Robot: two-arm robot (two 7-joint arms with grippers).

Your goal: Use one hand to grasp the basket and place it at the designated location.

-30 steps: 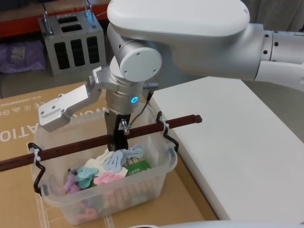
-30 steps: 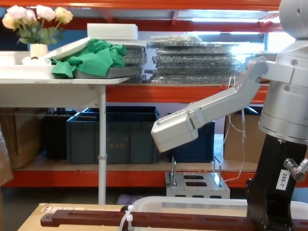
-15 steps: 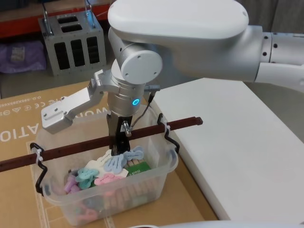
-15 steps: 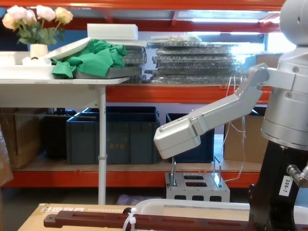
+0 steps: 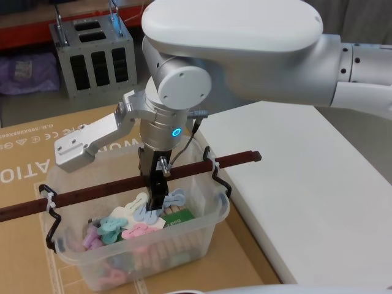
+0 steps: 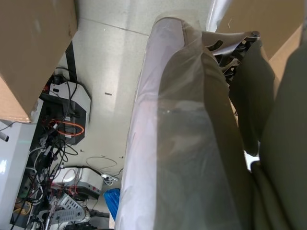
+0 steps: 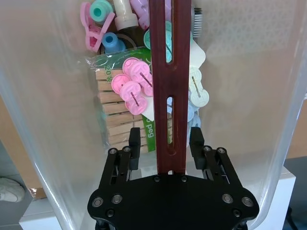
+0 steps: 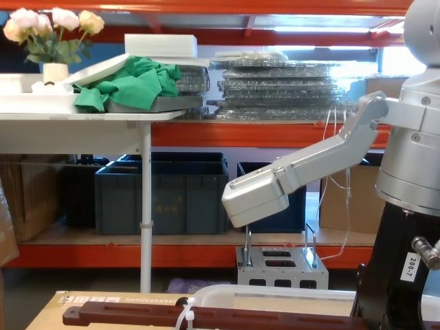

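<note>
The basket (image 5: 215, 211), a translucent white tub, sits on a cardboard box and holds pastel clips (image 7: 134, 88) and wooden pegs. Its dark red-brown bar handle (image 5: 92, 192) spans the rim, zip-tied at both ends. My right gripper (image 5: 157, 197) points straight down at the bar's middle. In the right wrist view the right gripper (image 7: 165, 139) is open, its fingers (image 7: 135, 142) straddling the handle (image 7: 170, 72) with small gaps on each side. The chest view shows the black forearm (image 8: 392, 289) with its white number label above the handle (image 8: 240, 318).
A white table (image 5: 312, 184) lies directly right of the basket. The cardboard box (image 5: 24, 156) extends left and back. A grey metal box (image 5: 92, 55) stands on the floor behind. Dark blue crates (image 8: 158, 189) sit on the far shelf, beside a white table with flowers (image 8: 69, 110).
My right gripper has come down a little, so its fingers now reach below the bar. The basket has shifted slightly to the right.
</note>
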